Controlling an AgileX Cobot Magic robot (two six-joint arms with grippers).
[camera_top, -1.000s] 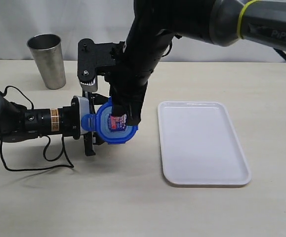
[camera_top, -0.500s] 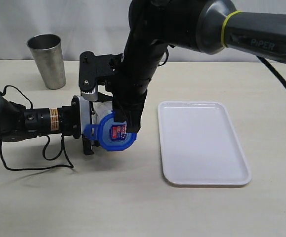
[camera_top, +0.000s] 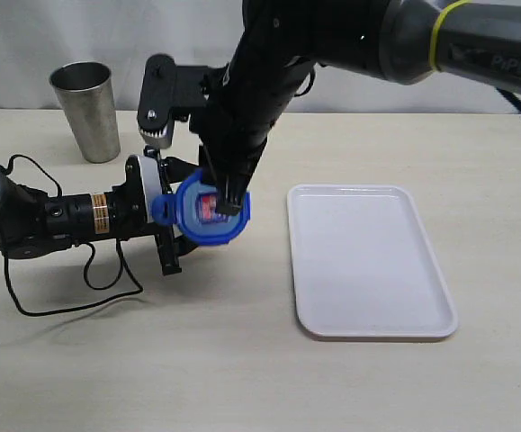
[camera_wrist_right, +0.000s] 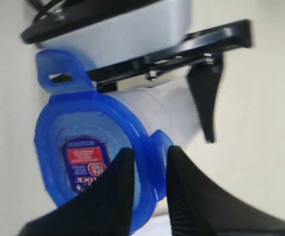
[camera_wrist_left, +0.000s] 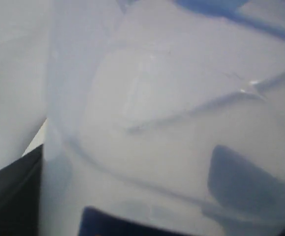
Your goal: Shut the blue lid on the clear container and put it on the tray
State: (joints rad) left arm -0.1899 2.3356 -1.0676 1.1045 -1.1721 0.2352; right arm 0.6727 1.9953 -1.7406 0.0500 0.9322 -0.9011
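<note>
The clear container point(camera_wrist_left: 157, 98) lies on its side in my left gripper point(camera_top: 168, 211), which is spread wide around it; it fills the left wrist view. The blue lid point(camera_top: 208, 213) sits over the container's mouth, facing the front, with its red-and-white sticker showing. My right gripper point(camera_top: 229, 202) comes down from above and is shut on the blue lid point(camera_wrist_right: 83, 157), one finger on its face and one outside a side tab; the right gripper point(camera_wrist_right: 149, 152) hides part of the rim. The white tray point(camera_top: 368, 261) lies to the right with nothing on it.
A steel cup point(camera_top: 87, 110) stands at the back left of the table. The left arm's black cable point(camera_top: 80, 288) loops on the table in front of that arm. The right arm's big black links hang over the table's middle.
The right gripper's fingers have come together on the lid's rim. The container and lid have risen a little and tipped, with the left gripper turning slightly.
</note>
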